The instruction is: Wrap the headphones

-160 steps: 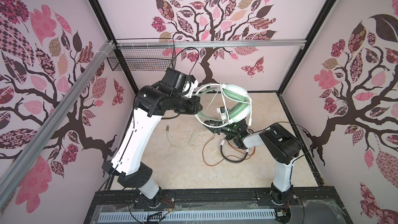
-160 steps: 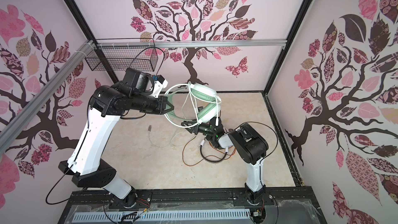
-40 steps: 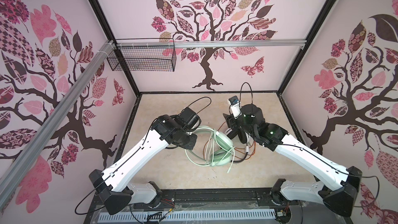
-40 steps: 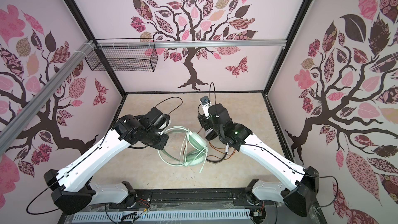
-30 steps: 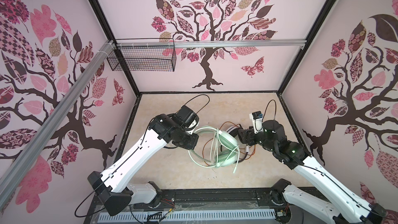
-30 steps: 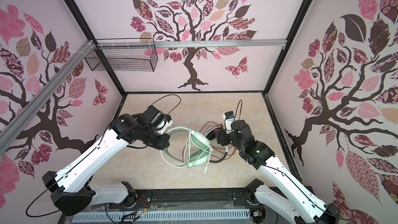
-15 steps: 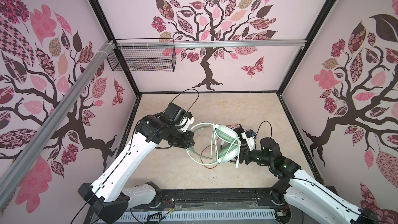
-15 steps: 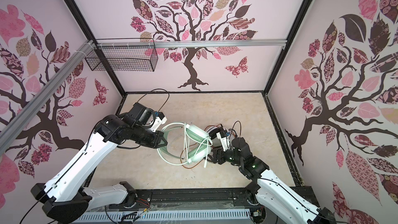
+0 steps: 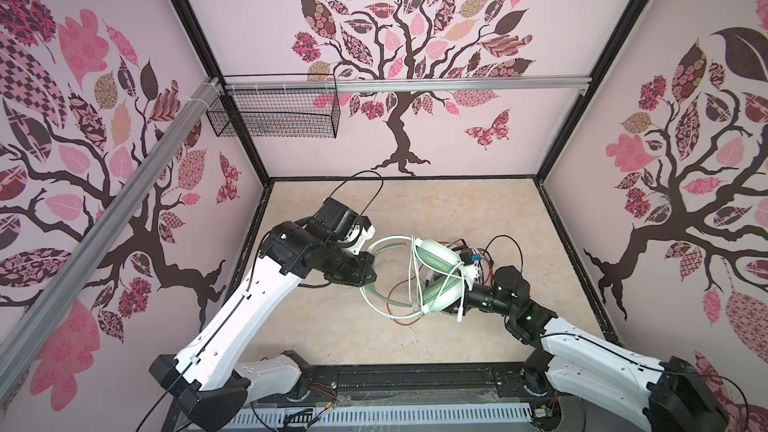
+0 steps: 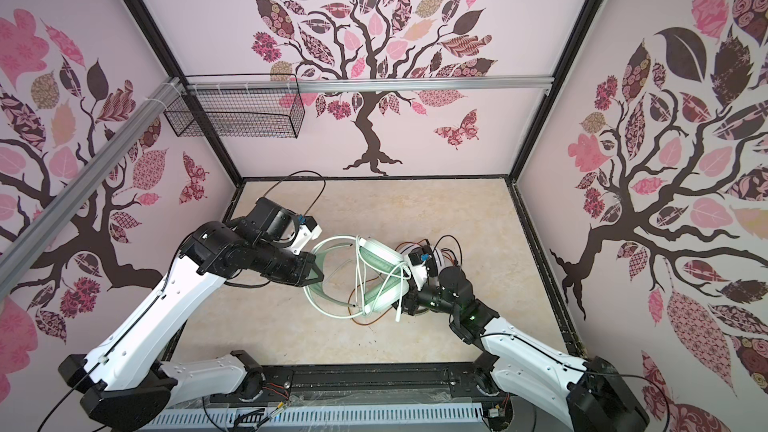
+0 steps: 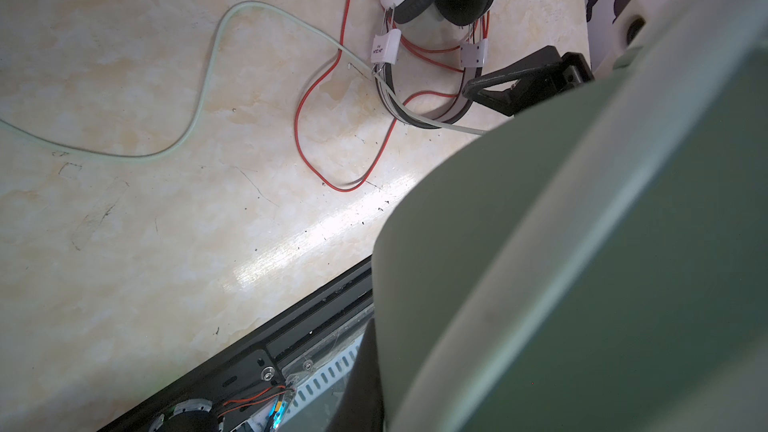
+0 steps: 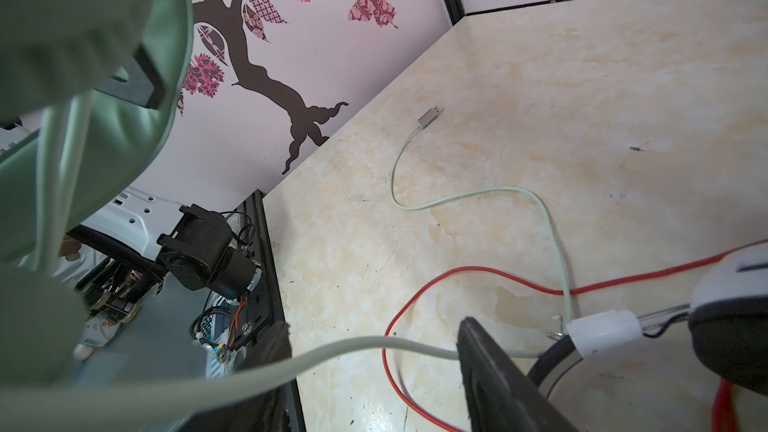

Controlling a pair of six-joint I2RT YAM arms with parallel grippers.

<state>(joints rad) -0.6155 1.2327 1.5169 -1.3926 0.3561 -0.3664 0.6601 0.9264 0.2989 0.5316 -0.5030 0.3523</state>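
Left gripper (image 9: pixel 368 272) is clamping the headband of the green pair (image 9: pixel 436 259), fingers pressed together. It is holding the pair off the floor (image 9: pixel 415 209), just beside and partly over the striped pair (image 9: pixel 455 249).

In both top views, loops of green cord (image 10: pixel 359 272) are crossing the band and cups of the green pair.

Right gripper (image 9: pixel 459 300) is sitting at one cup of the green pair, just beside the striped pair. In the right wrist view its fingers (image 12: pixel 490 367) are standing spread, with the green cord running across one of them. Whether they are pressing on anything cannot be told.

The rest of that cord is trailing over the floor away from the striped pair, and its plug (image 12: pixel 430 116) is lying loose at the far end.

The striped pair is lying on the floor with its cups together. Its red cord (image 11: pixel 307 97) is looping loose beside it and crossing the green cord.
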